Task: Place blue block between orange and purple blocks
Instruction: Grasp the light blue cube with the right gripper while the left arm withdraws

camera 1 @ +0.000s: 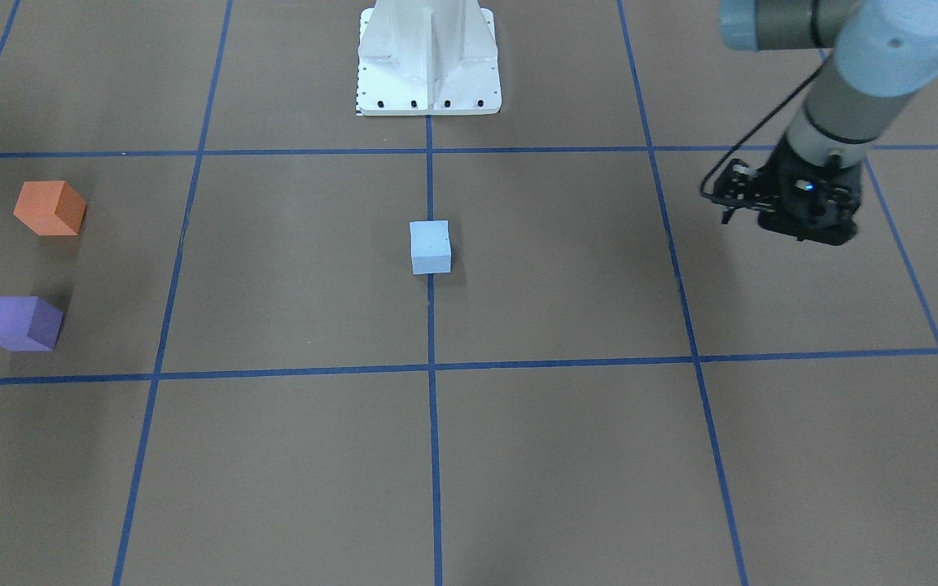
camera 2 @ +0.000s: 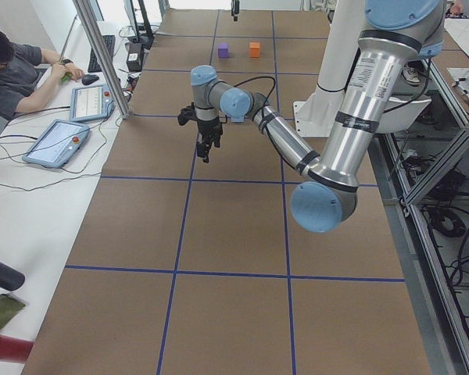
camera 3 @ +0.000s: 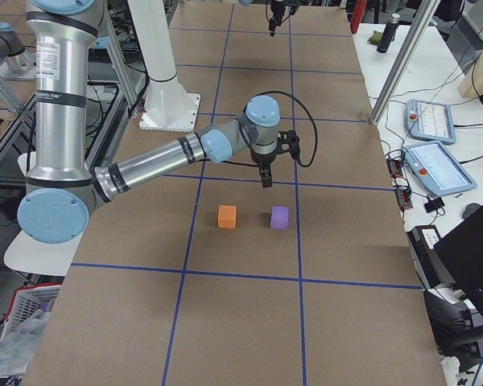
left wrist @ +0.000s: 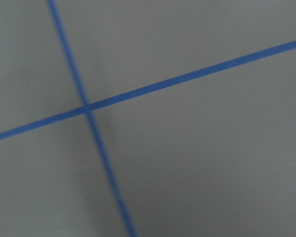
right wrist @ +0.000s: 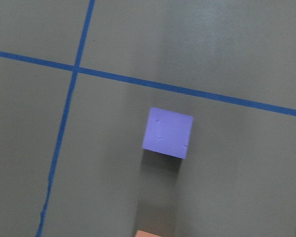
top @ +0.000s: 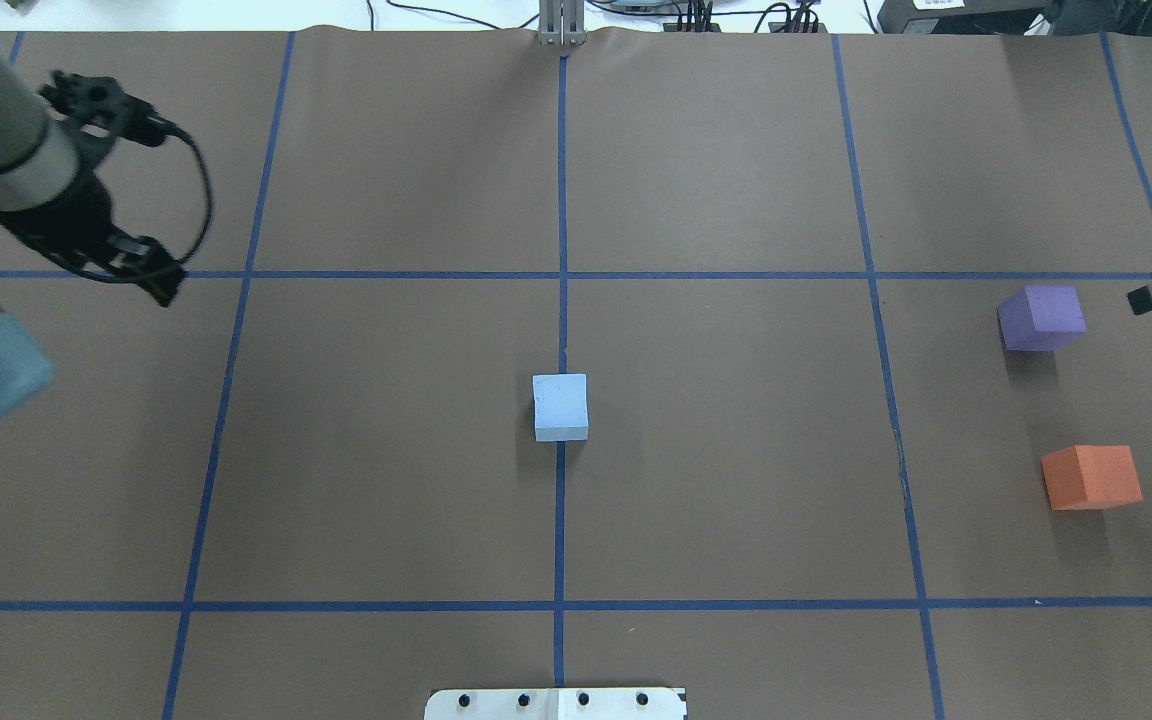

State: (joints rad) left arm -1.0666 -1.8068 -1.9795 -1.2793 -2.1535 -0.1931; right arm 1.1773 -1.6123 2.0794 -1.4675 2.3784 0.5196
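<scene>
Blue foam cube [top: 560,405], pale and square-edged, sits flat on the brown paper-covered table [top: 736,450] straight out in front of the white metal robot base plate [top: 556,703], on the blue tape line [top: 562,200] that runs away from the plate's middle. An orange foam cube [top: 1091,476] and a purple foam cube [top: 1041,317] rest far out to the plate's right side, well apart from the blue one; the orange is the nearer of the two to the plate and the purple lies beyond it, with a bare gap of table between them. The right gripper [top: 1151,297] hangs in the air out on the plate's right, near the purple cube and touching neither block; its wrist camera looks down on the purple cube's top face, with a sliver of orange at the lower edge. Whether its fingers are parted or pressed together cannot be told from these views. The left gripper [top: 158,282] hangs far out to the plate's left side, above a crossing of tape lines, well apart from all three cubes; its fingers point down at the paper, and they are spread wide
</scene>
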